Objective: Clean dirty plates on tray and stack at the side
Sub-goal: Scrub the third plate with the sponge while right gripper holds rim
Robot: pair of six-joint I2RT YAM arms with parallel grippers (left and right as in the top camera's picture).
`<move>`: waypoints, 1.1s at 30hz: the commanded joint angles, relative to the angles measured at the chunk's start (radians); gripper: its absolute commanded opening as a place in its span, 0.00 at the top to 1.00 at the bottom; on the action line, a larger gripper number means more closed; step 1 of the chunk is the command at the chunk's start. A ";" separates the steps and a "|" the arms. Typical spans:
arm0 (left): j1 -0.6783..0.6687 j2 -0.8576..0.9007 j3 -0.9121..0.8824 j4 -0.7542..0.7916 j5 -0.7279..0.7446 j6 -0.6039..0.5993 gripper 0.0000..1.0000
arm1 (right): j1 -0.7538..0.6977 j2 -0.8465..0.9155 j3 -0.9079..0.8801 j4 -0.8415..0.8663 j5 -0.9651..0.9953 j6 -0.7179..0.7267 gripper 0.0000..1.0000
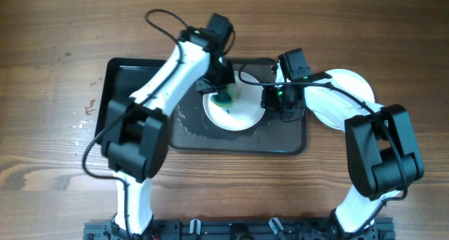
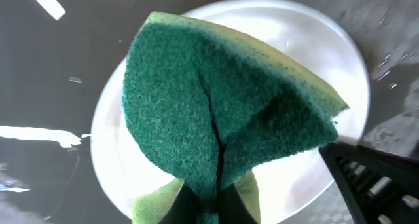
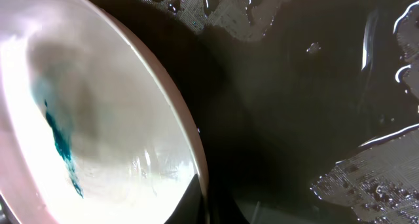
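- My left tool (image 1: pixel 223 94) is clenched on a sponge (image 2: pixel 222 112), folded so that its coarse green scouring face turns outward and the soft yellow foam shows along the edges. The crease runs straight out from my fingertips.
- The sponge hangs over the 11 o'clock part of a plate (image 1: pixel 238 117), which is round, white, glossy and wet. I cannot tell whether the two touch.
- The plate sits mid-tray on the dark grey tray (image 1: pixel 280 138), whose long axis runs from 9 to 3 o'clock.
- My right tool (image 1: pixel 277 105) is at the plate's 3 o'clock rim. In the right wrist view it looks pinched on that rim, steadying the plate.
- The blue streak (image 3: pixel 60 140) is a thin smear near the plate's centre, towards 6 o'clock from the sponge. My left arm is the nearer one, so I judge that the next wipe should pull that way.
- The tray floor is finely textured, with water (image 3: pixel 366 178) pooled and beaded on it, so the plate may slide.
- A stack of plates (image 1: pixel 347 85) rests on the wooden bench (image 1: pixel 56 29) off the tray's 3 o'clock end. A black tray (image 1: pixel 126 78) lies at 9 o'clock.
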 commanded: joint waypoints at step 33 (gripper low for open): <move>-0.064 0.096 -0.078 0.176 -0.070 -0.071 0.96 | -0.018 0.032 0.011 -0.010 -0.016 -0.004 0.96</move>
